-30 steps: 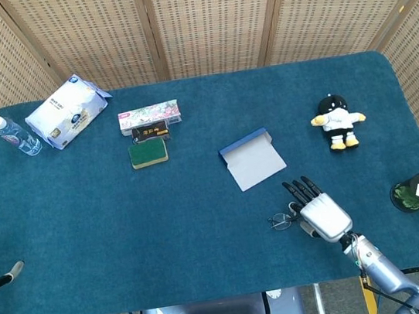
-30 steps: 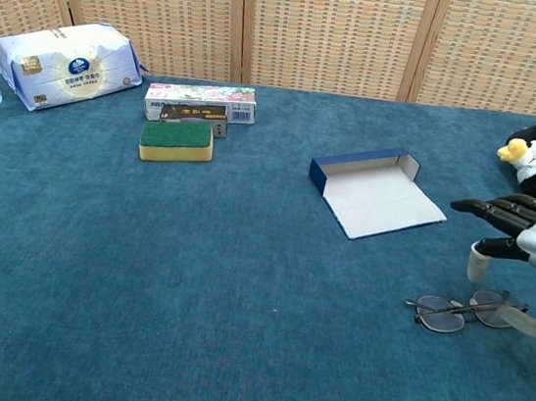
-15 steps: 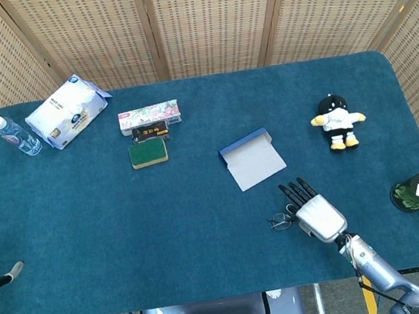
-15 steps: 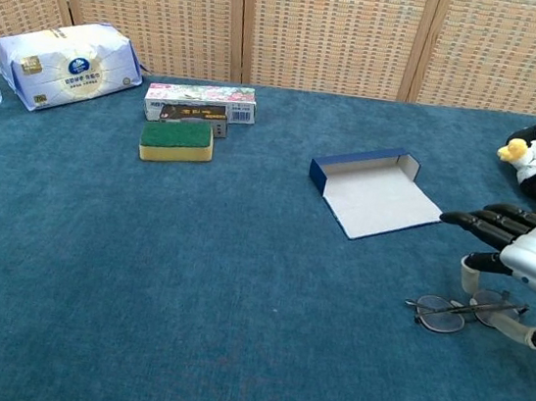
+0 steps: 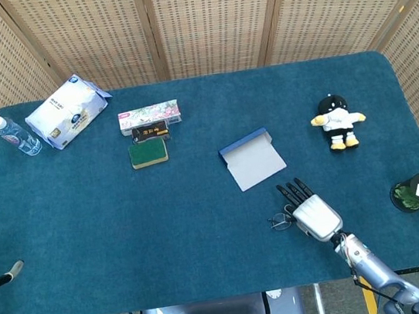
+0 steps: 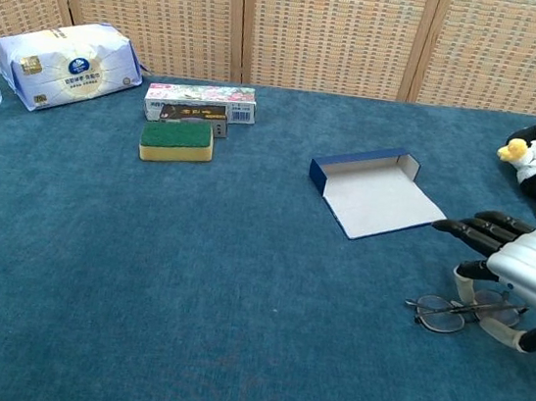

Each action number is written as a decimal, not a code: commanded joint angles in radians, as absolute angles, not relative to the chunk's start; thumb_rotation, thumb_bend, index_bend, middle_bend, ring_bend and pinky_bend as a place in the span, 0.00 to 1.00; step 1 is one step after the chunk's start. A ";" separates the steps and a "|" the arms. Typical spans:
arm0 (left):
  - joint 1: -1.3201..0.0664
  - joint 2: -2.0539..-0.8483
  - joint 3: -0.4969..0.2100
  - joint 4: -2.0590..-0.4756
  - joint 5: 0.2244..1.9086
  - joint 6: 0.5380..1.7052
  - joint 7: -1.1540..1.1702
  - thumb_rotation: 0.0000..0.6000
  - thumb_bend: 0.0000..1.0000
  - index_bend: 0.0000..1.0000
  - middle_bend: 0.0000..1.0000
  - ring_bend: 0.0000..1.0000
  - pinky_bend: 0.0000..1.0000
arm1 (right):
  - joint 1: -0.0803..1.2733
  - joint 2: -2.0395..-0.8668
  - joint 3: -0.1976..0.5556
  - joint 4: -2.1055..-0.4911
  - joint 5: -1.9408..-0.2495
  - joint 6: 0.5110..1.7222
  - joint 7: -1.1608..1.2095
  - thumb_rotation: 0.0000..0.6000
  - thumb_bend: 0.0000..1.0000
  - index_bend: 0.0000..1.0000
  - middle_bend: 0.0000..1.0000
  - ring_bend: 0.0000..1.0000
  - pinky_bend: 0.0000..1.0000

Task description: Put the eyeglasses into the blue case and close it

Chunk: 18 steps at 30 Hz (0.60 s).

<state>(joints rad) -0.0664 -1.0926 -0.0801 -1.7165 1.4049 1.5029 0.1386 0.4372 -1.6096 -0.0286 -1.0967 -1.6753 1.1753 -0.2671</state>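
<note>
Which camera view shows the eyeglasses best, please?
The chest view: the eyeglasses lie mostly exposed on the table, beside the right hand. In the head view only one lens shows; the hand covers the rest.

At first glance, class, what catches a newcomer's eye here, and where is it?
The silver right hand hovers over the eyeglasses near the table's front right. Just beyond lies the open blue case, mid-table, and a penguin plush toy sits at the far right.

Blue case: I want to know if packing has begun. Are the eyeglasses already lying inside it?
No. The eyeglasses lie on the table cloth under the right hand, apart from the open, empty blue case.
</note>
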 commanded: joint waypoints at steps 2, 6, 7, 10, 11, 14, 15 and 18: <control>-0.066 -1.093 -0.080 -1.716 1.404 1.504 0.138 1.00 0.00 0.00 0.00 0.00 0.00 | 0.439 -1.619 -0.028 -1.084 -1.671 1.176 -0.264 1.00 0.44 0.51 0.01 0.00 0.00; -0.067 -1.093 -0.081 -1.715 1.403 1.503 0.138 1.00 0.00 0.00 0.00 0.00 0.00 | 0.438 -1.632 -0.027 -1.065 -1.672 1.192 -0.258 1.00 0.45 0.55 0.02 0.00 0.00; -0.067 -1.093 -0.081 -1.715 1.403 1.503 0.139 1.00 0.00 0.00 0.00 0.00 0.00 | 0.438 -1.635 -0.027 -1.059 -1.671 1.195 -0.257 1.00 0.46 0.55 0.03 0.00 0.00; -0.067 -1.093 -0.080 -1.716 1.404 1.503 0.139 1.00 0.00 0.00 0.00 0.00 0.00 | 0.440 -1.643 -0.025 -1.048 -1.666 1.194 -0.255 1.00 0.48 0.57 0.03 0.00 0.00; -0.067 -1.093 -0.080 -1.716 1.404 1.503 0.139 1.00 0.00 0.00 0.00 0.00 0.00 | 0.440 -1.644 -0.025 -1.045 -1.665 1.193 -0.255 1.00 0.50 0.57 0.04 0.00 0.00; -0.066 -1.093 -0.080 -1.716 1.403 1.503 0.139 1.00 0.00 0.00 0.00 0.00 0.00 | 0.441 -1.647 -0.025 -1.043 -1.665 1.199 -0.253 1.00 0.52 0.58 0.05 0.00 0.00; -0.067 -1.093 -0.080 -1.715 1.402 1.503 0.139 1.00 0.00 0.00 0.00 0.00 0.00 | 0.442 -1.646 -0.024 -1.044 -1.666 1.202 -0.251 1.00 0.52 0.59 0.05 0.00 0.00; -0.068 -1.093 -0.080 -1.715 1.401 1.500 0.139 1.00 0.00 0.00 0.00 0.00 0.00 | 0.444 -1.639 -0.019 -1.061 -1.665 1.212 -0.241 1.00 0.52 0.59 0.06 0.00 0.00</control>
<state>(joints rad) -0.0678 -1.0933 -0.0800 -1.7152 1.4014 1.5003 0.1390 0.4430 -1.6426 -0.0214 -1.0551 -1.6655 1.2088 -0.2452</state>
